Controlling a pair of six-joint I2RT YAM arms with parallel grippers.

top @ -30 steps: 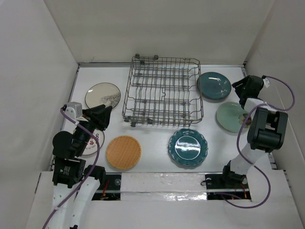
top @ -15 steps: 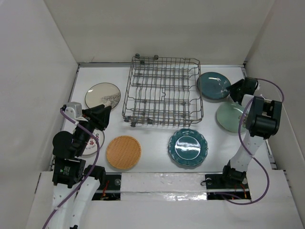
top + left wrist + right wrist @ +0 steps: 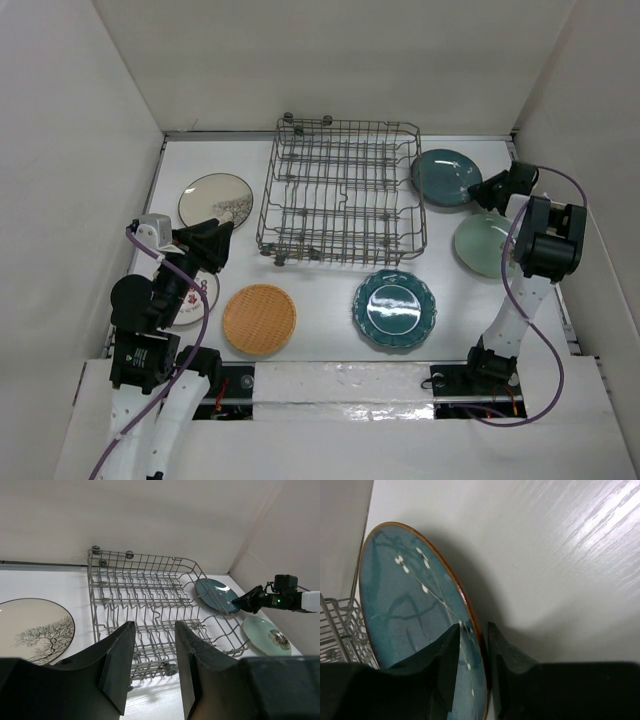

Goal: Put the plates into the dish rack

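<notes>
Near the counter's (image 3: pixel 320 300) far right corner, the right end effector (image 3: pixel 472 630) was closing on the dark teal plate's (image 3: pixel 447 177) rim, just beside the dish rack (image 3: pixel 343 190). The left end effector (image 3: pixel 154 627) hung apart, empty. Nothing was loaded yet; the other five plates (image 3: pixel 259 319) lay on the counter.

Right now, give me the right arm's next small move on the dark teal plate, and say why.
Probably close firmly on the rim before lifting. The right gripper straddles the edge of the dark teal plate, but a firm pinch is not evident, and that plate sits beside the dish rack.
</notes>
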